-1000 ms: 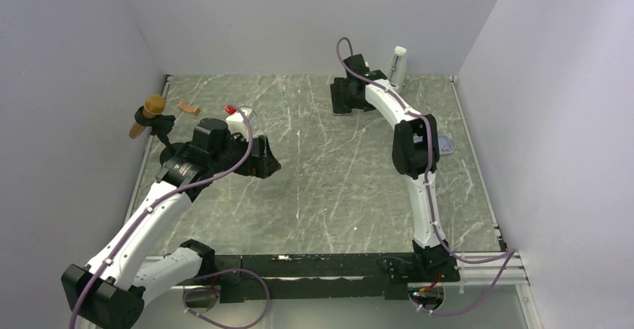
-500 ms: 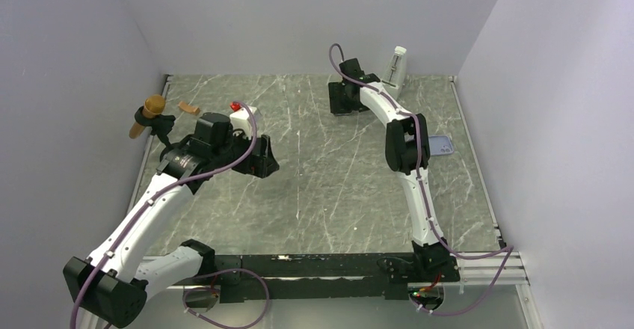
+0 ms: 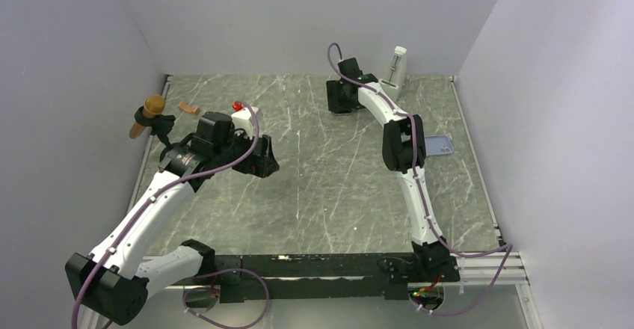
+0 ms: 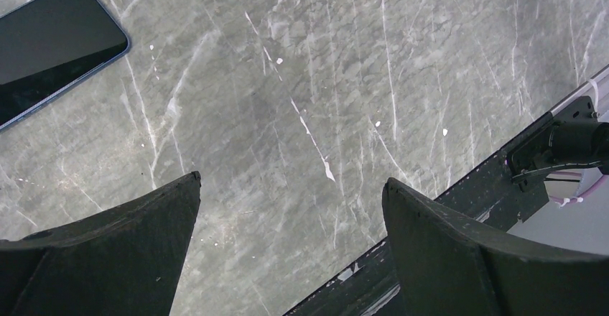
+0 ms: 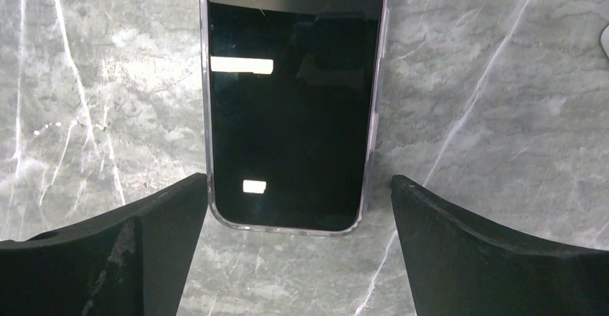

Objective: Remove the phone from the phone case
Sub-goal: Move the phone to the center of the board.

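two arms: left arm [image 3: 149, 209], right arm [image 3: 416, 187], each ending in one gripper, so two: left gripper [image 4: 291, 181], right gripper [image 5: 299, 178]. two phones lie screen up: one blue-rimmed phone [image 4: 50, 43], one pale-rimmed phone [image 5: 291, 108]. one lavender phone case [image 3: 442, 146]. one white upright stand [image 3: 397, 66]. one wooden-headed tool [image 3: 152, 110]. one small brown block [image 3: 188, 108]. one white box [image 3: 241, 119].

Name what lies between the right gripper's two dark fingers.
The near end of the black-screened phone in its pale lavender case, on the grey marble table, shown in the right wrist view.
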Robot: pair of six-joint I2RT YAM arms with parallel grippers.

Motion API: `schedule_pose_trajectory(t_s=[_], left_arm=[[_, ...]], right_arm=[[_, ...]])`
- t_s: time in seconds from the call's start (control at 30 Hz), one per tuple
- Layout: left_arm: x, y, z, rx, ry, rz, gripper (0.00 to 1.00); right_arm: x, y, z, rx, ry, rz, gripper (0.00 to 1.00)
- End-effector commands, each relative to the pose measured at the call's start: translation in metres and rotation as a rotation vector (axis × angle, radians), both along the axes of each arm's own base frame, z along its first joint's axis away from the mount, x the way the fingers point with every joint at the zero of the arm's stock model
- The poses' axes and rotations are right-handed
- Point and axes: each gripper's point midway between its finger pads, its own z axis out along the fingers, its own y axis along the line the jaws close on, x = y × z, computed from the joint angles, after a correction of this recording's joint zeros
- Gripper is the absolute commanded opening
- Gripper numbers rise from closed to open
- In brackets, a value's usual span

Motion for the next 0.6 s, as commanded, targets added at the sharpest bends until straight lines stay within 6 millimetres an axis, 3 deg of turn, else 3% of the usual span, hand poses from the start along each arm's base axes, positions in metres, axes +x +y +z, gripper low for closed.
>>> schedule_pose_trajectory(t_s=[0.0, 0.2, 0.3, 0.43, 0.57], left_arm=[[0.002, 0.000, 0.013, -0.005, -0.046, -0.009, 1.00], [-0.003, 0.003, 0.012, -0.001, -0.052, -0.013, 0.99], [-0.003, 0.004, 0.012, 0.006, -0.056, -0.015, 0.99], [-0.002, 0.003, 0.014, 0.009, -0.057, -0.021, 0.99], [-0.004, 0.001, 0.015, -0.011, -0.068, -0.031, 0.99]], right_arm=[[0.007, -0.011, -0.010, -0.079, -0.015, -0.028, 0.99], [0.000, 0.001, -0.021, -0.099, -0.002, -0.001, 0.93], [-0.003, 0.004, -0.028, -0.084, 0.019, 0.005, 0.75], [-0.006, 0.000, -0.021, -0.083, 0.029, -0.014, 0.62], [-0.025, -0.008, -0.010, -0.114, 0.075, -0.019, 0.48]])
